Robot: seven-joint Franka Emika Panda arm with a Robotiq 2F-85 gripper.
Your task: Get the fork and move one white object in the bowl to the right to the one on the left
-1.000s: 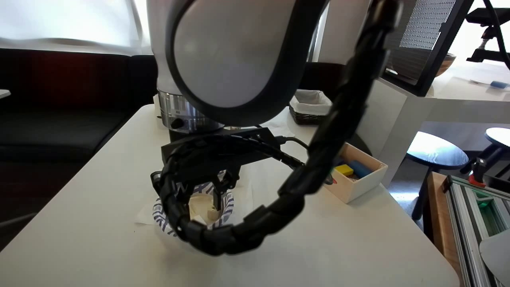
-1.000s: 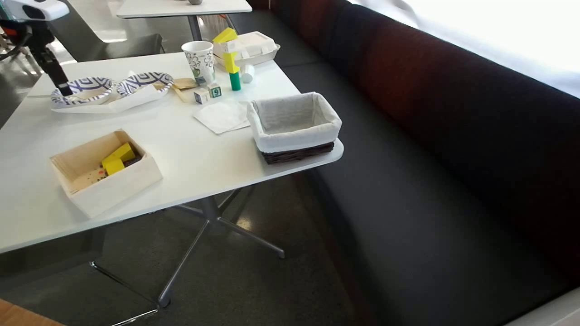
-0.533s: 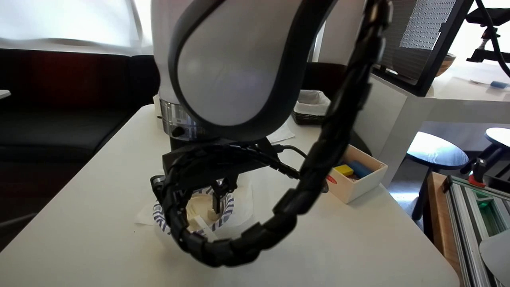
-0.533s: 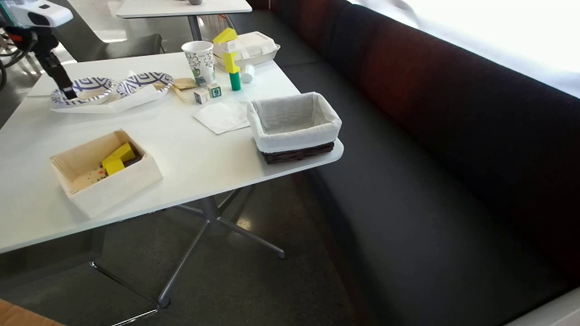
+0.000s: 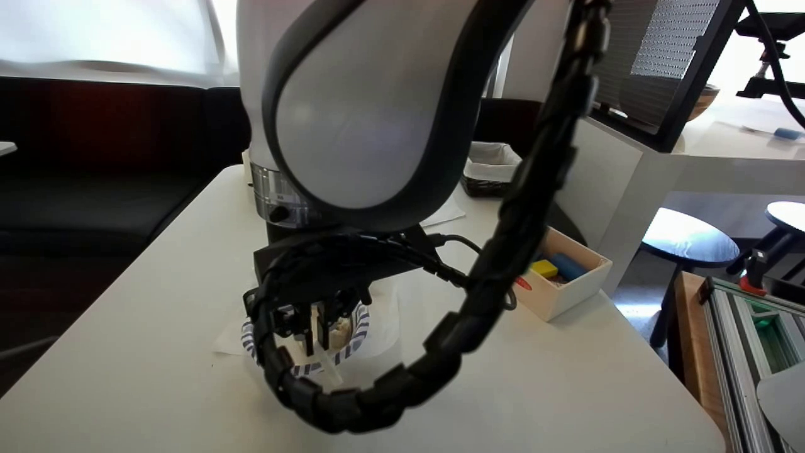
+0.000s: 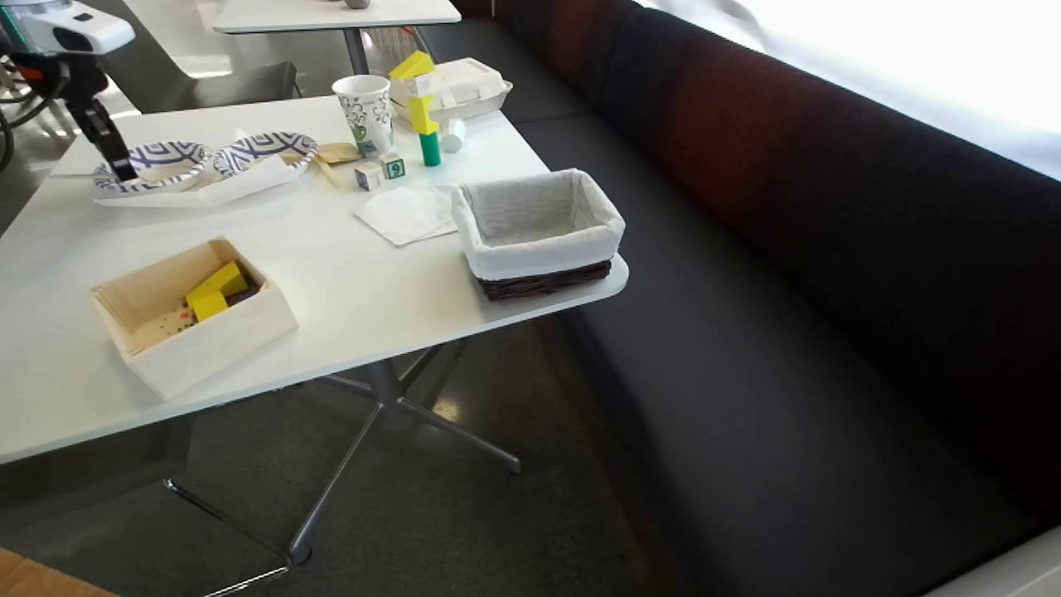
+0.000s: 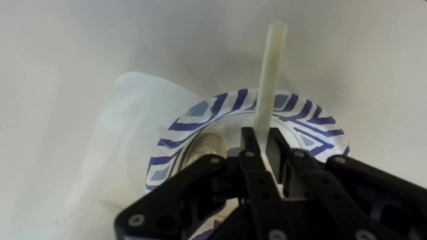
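Gripper [image 7: 262,137] clamped on white fork [image 7: 272,66], at patterned bowl [image 7: 186,125]

Jaws drawn in tight, one finger on each side of the fork (tines can't be made out). Its plain end pokes out past the bowl's rim in the wrist view & in an exterior view; the rest runs back btwn the fingers, partly hidden. Whether it touches the rim, can't tell. Same bowl has a pale lump [image 7: 207,145] in it, left of the fork in the wrist view.

A 2nd bowl [image 6: 261,148], same pattern, sits just beside; pale paper [image 6: 240,184] shows from under both, on the white table [image 6: 356,274]. Nearby: a printed cup [image 6: 363,106], two letter blocks [image 6: 394,167], a stack [image 6: 423,114] of yellow, white & green pieces, w/ a lidded carton [image 6: 468,87] behind. Well apart from the bowls: a wooden box [image 6: 195,358] w/ yellow blocks [image 6: 220,282] inside, & a dark basket [image 6: 539,284] w/ a white liner [image 6: 539,255].
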